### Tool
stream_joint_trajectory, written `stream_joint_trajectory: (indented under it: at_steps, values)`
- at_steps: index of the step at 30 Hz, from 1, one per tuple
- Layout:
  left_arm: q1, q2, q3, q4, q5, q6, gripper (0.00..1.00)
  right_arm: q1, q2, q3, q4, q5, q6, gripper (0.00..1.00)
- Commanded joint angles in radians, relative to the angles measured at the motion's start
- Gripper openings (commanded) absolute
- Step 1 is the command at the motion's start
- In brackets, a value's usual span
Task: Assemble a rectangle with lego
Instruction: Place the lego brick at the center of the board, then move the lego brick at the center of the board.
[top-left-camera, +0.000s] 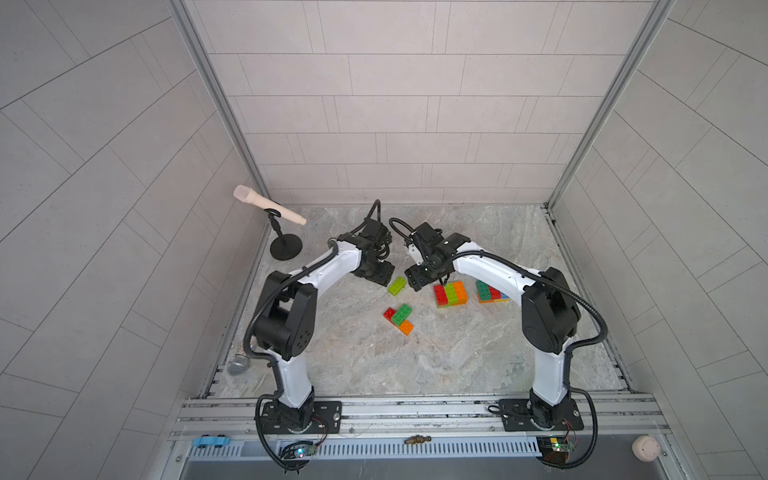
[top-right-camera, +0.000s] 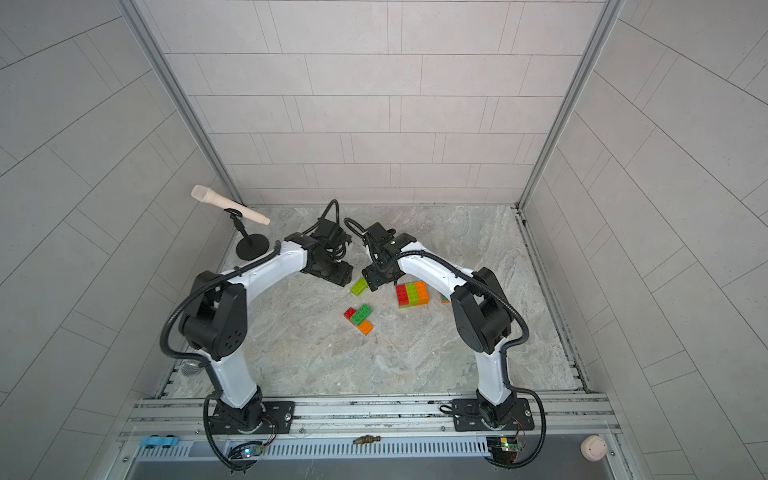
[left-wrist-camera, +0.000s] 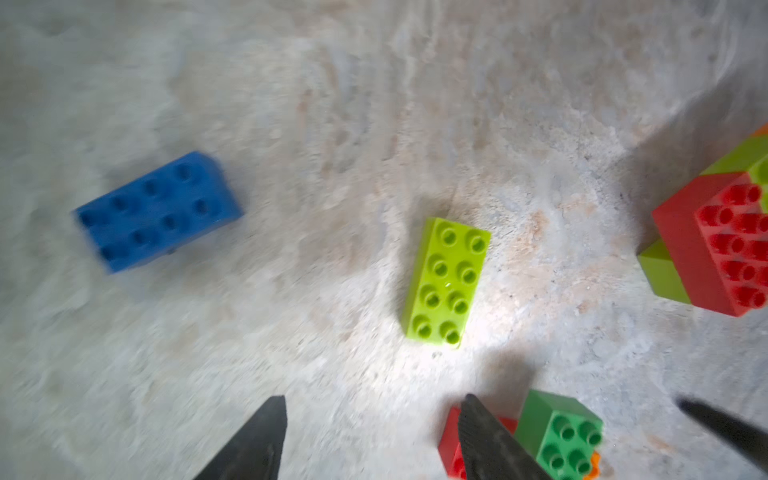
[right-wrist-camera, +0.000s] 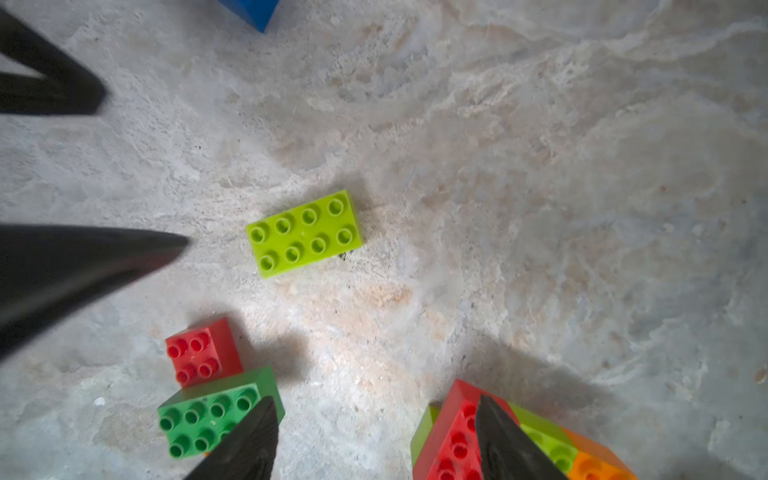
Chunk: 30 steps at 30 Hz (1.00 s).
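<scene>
While both arms lean in over the middle of the table (top-left-camera: 457, 357), a single lime brick (top-left-camera: 397, 286) lies flat, studs up, between the left gripper (top-left-camera: 376, 277) and the right gripper (top-left-camera: 415, 283), touching neither. Each wrist view shows its fingers spread with nothing between them: both jaws are released and empty. Just beside the right gripper stands a red, lime and orange block (top-left-camera: 451, 293), probably the start of the rectangle. A smaller red, green and orange cluster (top-left-camera: 398, 318) sits nearer the bases. A blue brick (left-wrist-camera: 158, 212) lies apart, too blurred to judge its seating.

Judgement: the step in hand is picking up the lime brick. Recommended: one arm only, pads on the two long faces, a straight descent, and the other arm held clear.
</scene>
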Motion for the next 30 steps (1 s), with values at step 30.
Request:
stream_joint_trajectory:
  at_steps: [30]
  values:
    - [0.216, -0.778, -0.668, 0.502, -0.127, -0.359, 0.96, 0.091, 0.443, 0.497, -0.224, 0.016, -0.171, 0.79]
